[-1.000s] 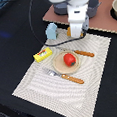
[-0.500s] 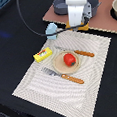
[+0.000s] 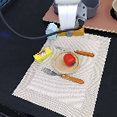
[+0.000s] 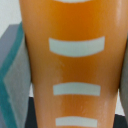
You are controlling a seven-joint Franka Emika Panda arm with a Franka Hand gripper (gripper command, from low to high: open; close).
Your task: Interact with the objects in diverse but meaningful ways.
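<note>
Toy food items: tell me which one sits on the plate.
The red tomato. It alone rests on the round plate; the yellow box lies off the plate on the mat, the pale blue carton sits at the mat's far edge, and the orange slab is held up in the gripper.

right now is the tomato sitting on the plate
Yes, the tomato rests in the middle of the plate on the mat.

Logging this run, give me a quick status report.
Gripper shut on orange scored bread-like slab. Slab above placemat's far edge. Pale blue-white carton close beside.
</note>
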